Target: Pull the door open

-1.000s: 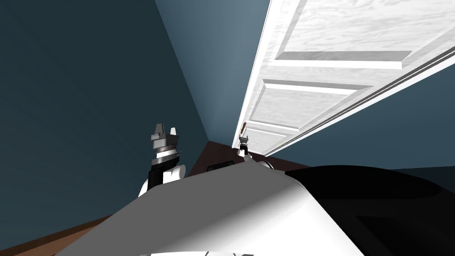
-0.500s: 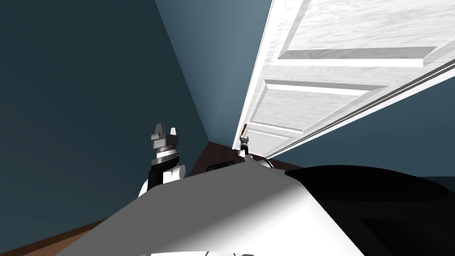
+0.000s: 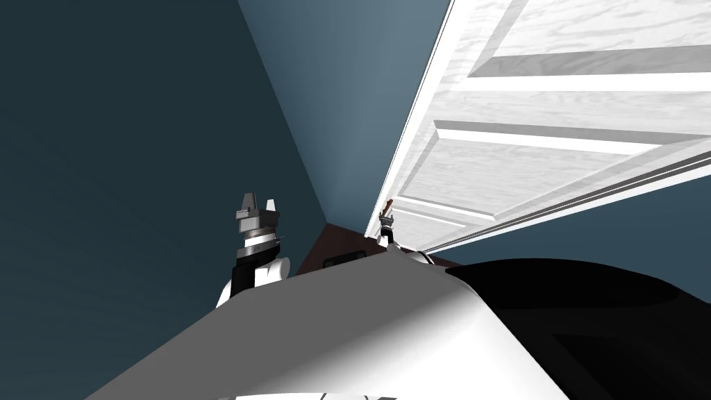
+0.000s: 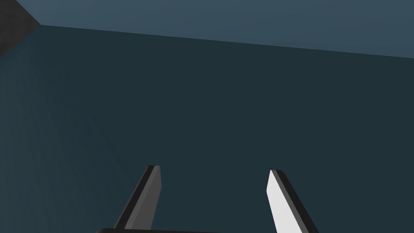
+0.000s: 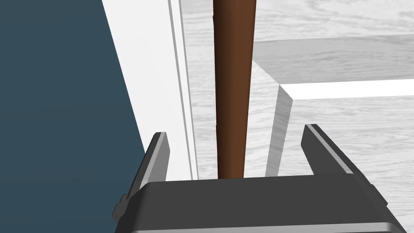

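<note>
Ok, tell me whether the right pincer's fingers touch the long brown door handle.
Apart. Right wrist view: the long brown handle stands between the right pincer's open fingers, white panelled door showing on each side.

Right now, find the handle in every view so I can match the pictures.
Head view: brown handle on the door, at its edge, just above the right gripper.
Left wrist view: left gripper, open, aimed away from the door.
Right wrist view: handle stands inside the open right gripper.
Shared landmark: the door's white panels.
</note>
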